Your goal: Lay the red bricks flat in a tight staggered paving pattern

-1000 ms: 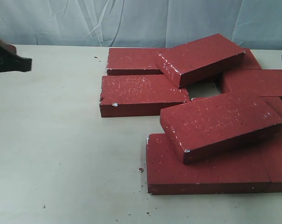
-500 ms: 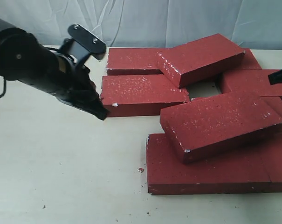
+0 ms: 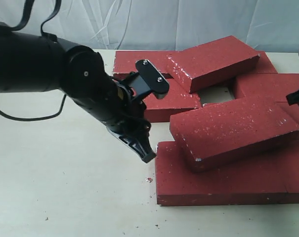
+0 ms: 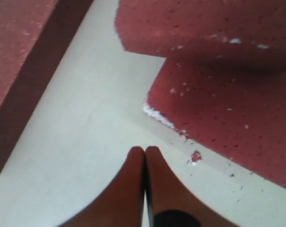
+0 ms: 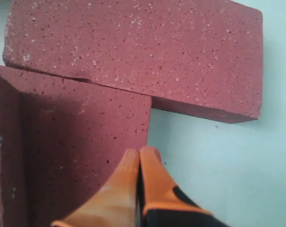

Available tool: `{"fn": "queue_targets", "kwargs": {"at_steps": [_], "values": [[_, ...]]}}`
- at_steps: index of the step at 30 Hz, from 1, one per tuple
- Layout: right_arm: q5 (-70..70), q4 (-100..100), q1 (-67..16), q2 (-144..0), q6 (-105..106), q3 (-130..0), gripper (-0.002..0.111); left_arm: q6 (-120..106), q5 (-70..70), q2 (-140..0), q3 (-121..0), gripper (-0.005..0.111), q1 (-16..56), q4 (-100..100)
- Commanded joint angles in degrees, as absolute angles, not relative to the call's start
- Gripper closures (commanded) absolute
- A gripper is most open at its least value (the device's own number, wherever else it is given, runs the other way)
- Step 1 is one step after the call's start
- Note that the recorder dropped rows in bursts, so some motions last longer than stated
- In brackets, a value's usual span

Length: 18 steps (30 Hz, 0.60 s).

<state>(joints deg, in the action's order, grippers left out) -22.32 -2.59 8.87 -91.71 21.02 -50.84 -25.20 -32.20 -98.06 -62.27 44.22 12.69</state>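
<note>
Several red bricks lie in a loose cluster on the right half of the table. One tilted brick (image 3: 233,131) leans on a flat front brick (image 3: 223,185); another tilted brick (image 3: 213,61) rests across the back ones. My left gripper (image 3: 147,157) is shut and empty, its tip just left of the front brick's far-left corner, well above the table. The left gripper (image 4: 144,150) has both fingers pressed together. My right gripper (image 5: 140,152) is also shut and empty, hovering over the edge of a brick (image 5: 76,142), beside another brick (image 5: 133,52).
The pale table (image 3: 65,187) stretches bare to the left and front of the bricks. A small red chip (image 4: 195,157) lies beside the front brick's corner. A wrinkled pale cloth (image 3: 139,19) hangs behind the table. A square gap (image 3: 216,95) shows between the bricks.
My left arm has swung in from the left, moving right and forward down toward the front brick's corner. The right gripper's tip has stayed at the right edge. The bricks have not moved.
</note>
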Motion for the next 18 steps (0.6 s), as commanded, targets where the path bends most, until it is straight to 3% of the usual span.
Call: {"fn": "queue_targets", "kwargs": {"at_steps": [1,18], "values": [[-19.8,0.6,9.3,-93.3,26.3,-51.3,0.109,-30.7,-31.8,-101.0,-64.0,0.107,45.9,18.7],[-21.3,8.0,9.2,-95.7,34.7,-51.3,0.109,-33.6,-28.4,-106.3,-66.3,0.107,47.0,23.5]]}}
